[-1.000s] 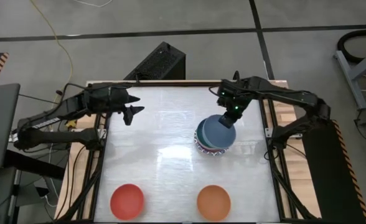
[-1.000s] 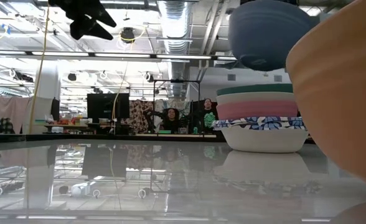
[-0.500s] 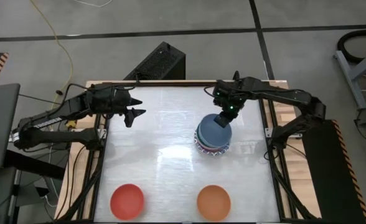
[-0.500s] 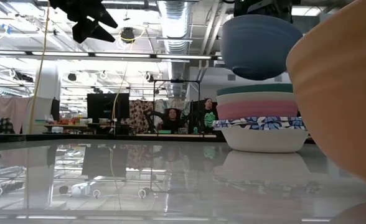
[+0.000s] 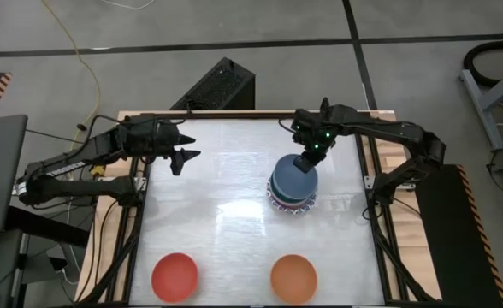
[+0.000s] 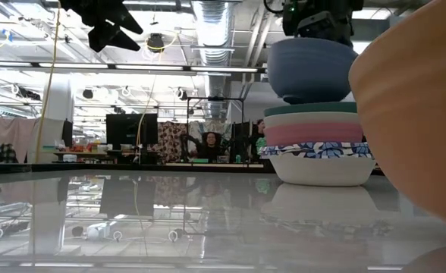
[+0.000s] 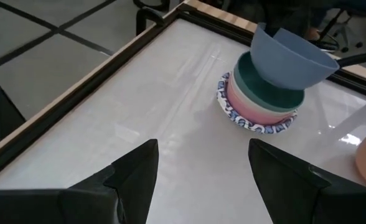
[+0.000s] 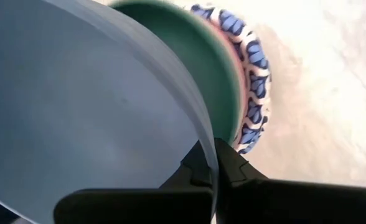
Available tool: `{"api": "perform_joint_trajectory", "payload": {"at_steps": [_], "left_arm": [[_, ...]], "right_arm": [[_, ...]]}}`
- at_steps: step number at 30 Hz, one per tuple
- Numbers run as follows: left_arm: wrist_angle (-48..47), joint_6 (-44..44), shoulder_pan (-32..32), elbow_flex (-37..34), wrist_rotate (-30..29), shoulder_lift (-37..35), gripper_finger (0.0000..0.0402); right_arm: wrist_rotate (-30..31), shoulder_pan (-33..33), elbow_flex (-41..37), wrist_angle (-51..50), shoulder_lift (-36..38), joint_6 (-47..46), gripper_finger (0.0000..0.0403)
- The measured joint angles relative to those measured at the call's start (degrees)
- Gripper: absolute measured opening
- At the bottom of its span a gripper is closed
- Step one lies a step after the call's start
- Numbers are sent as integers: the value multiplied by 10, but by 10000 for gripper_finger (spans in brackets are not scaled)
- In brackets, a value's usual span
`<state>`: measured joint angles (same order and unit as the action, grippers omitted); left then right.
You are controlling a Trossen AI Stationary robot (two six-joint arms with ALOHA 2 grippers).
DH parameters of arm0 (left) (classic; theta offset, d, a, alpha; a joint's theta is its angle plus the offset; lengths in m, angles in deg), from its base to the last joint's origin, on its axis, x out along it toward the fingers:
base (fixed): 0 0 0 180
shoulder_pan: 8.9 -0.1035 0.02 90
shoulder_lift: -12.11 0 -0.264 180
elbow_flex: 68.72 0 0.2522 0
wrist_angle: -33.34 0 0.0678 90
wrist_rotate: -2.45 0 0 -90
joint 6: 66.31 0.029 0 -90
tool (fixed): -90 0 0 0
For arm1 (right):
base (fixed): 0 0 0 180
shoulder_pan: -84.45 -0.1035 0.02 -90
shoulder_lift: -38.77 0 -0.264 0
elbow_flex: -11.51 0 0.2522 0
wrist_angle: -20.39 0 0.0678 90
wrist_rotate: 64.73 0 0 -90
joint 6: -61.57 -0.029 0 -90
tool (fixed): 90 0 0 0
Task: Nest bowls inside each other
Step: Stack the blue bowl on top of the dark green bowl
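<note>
A stack of nested bowls stands right of the table's middle: a blue-and-white patterned bowl at the bottom, a pink one in it, a green one on top. My right gripper is shut on a blue bowl held over the stack, its base at the green bowl's mouth. My left gripper hangs open and raised near the far left corner, holding nothing. A red bowl and an orange bowl sit mouth up near the front edge. My right gripper pinches the blue bowl's rim on its far side, one finger inside the bowl and one outside. The fingers come steeply from above. The bowl hangs tilted below them, its base dipping into the green bowl; whether it touches, I cannot tell.
A wooden frame edges the white table. The orange bowl fills the right of the low view. Bare tabletop lies between the stack and my left arm. People sit in the room beyond the table.
My right gripper has sunk and shifted slightly toward the table's left, still shut on the blue bowl. The bowl has come from above and to the right of the stack down onto the green bowl's mouth.
</note>
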<state>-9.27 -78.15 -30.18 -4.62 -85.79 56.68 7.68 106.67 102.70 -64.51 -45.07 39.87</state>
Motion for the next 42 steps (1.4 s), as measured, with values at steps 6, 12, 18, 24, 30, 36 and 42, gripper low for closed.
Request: {"api": "perform_joint_trajectory", "payload": {"at_steps": [6, 12, 18, 24, 30, 36, 42], "left_arm": [[73, -31, -7, -72, 22, -26, 238], [144, -96, -21, -148, 22, -68, 238], [155, -98, -30, -158, 21, -81, 238], [153, -98, -35, -158, 21, -81, 238], [141, -97, -35, -158, 24, -81, 238], [138, -96, -35, -158, 24, -81, 238], [138, -89, -35, -158, 24, -81, 238]], "right_arm": [[2, -3, -32, 10, 2, 5, 4], [2, 1, -38, 22, 1, 1, 4], [6, 4, -38, 28, -1, -5, 5], [14, 4, -37, 33, -17, -8, 5], [14, 1, -37, 36, -28, -10, 19], [15, -1, -37, 32, -24, -21, 70], [13, -8, -36, 26, -24, -20, 116]]}}
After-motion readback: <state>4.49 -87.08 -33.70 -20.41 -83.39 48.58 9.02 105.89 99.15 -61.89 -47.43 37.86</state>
